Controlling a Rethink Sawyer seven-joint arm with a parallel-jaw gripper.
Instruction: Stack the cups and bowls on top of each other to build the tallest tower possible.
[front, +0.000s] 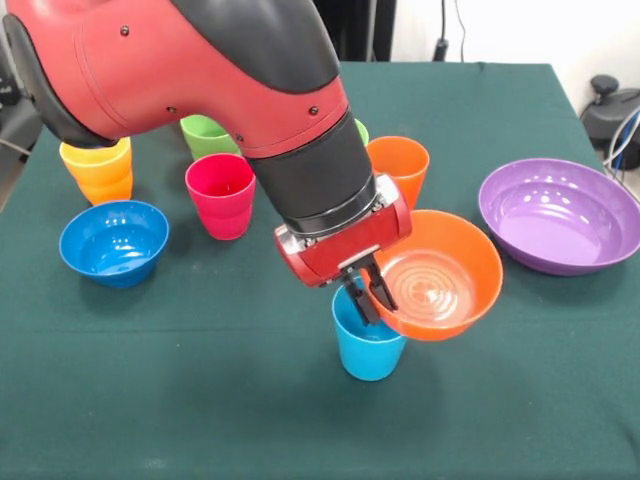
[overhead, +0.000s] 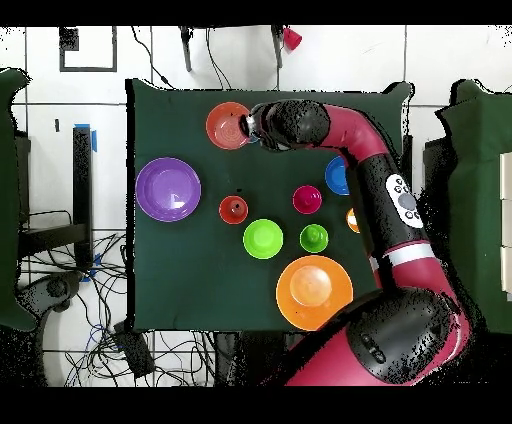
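At 5 o'clock of the front view, our gripper (front: 365, 292) holds the orange bowl (front: 440, 275) by its rim, tilted against the light blue cup (front: 367, 345). From overhead, we see that bowl (overhead: 228, 125) at 12 o'clock.

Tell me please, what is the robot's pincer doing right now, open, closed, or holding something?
Pincer: closed on the rim of the orange bowl, holding it tilted over the light blue cup.
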